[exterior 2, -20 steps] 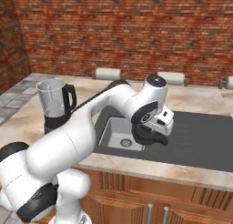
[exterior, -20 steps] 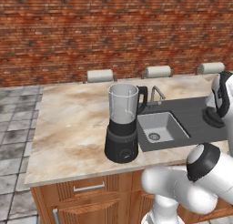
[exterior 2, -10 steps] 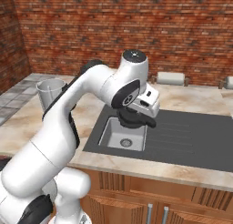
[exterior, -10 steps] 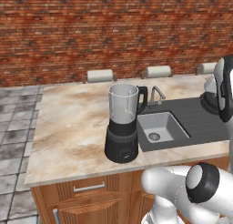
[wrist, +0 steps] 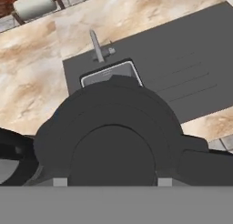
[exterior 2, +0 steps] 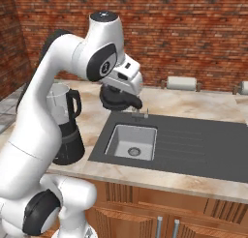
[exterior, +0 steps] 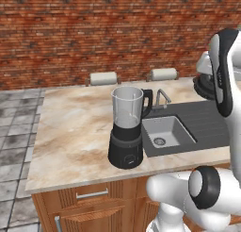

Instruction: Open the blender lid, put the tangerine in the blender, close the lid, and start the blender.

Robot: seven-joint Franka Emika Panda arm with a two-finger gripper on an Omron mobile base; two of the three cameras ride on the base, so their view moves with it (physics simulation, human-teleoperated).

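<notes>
In the left base view, the blender [exterior: 127, 132] stands on the marble counter [exterior: 70, 132] with its clear jar uncovered, its black base near the front edge and the sink [exterior: 167, 132] just beside it at three o'clock; the arm rises along the right edge, carrying the blender lid [exterior: 203, 86] high at about two o'clock from the jar, well apart from it. In the right base view, the gripper [exterior 2: 118, 102] hangs above the sink's far left corner, closed on the round black lid [exterior 2: 117, 100], which sits under the hand just beside the faucet [exterior 2: 139, 113]; the blender [exterior 2: 65, 130] stands at about eight o'clock from the lid, partly hidden behind the white arm. In the hand view, the lid [wrist: 111, 136] sits held between the fingers, its raised centre knob facing the camera, with the sink basin [wrist: 109, 73] and faucet [wrist: 96, 45] at twelve o'clock beyond it and a chair's pale backrest [wrist: 34, 4] at eleven o'clock.
</notes>
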